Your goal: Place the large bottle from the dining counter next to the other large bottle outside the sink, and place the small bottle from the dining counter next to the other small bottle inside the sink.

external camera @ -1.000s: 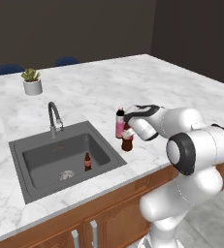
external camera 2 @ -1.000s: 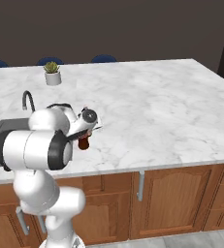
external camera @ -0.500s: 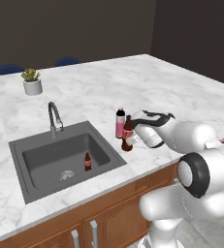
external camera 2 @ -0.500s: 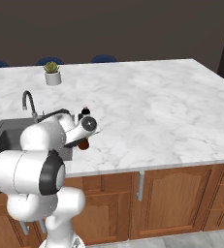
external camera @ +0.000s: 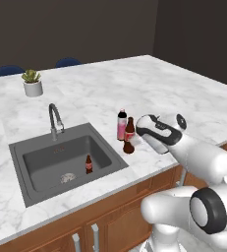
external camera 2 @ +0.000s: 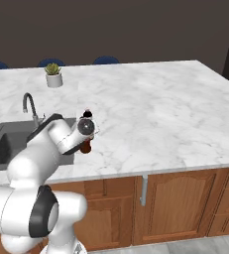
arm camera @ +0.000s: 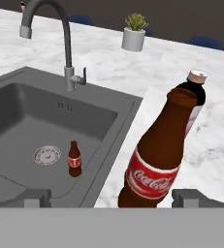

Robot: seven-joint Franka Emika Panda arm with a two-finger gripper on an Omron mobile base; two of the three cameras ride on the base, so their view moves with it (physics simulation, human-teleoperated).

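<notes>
Standing on the dining counter [external camera: 184, 93] just beside the sink [external camera: 41, 183]'s right rim, the large bottle [external camera: 128, 138] touches or nearly touches the other large bottle [external camera: 121, 124], which sits just behind it. The gripper [arm camera: 111, 197] has its jaws spread wide apart, one tip on each side of the brown bottle's body and clear of the glass, so nothing is held. The likeliest trouble from here is a knock: if the hand pulls back crookedly, a fingertip could clip the body and tip the tall, narrow bottle into its pink-labelled neighbour or toward the basin edge. A short reddish-banded bottle [arm camera: 74, 159] stands upright inside the sink near the drain [arm camera: 47, 155]; whether it is the small bottle from the task or its partner cannot be told. The hand view shows the finger clearance, which the base views hide behind the wrist; the left base view shows both large bottles standing upright together, while the right base view has the arm covering most of them.
</notes>
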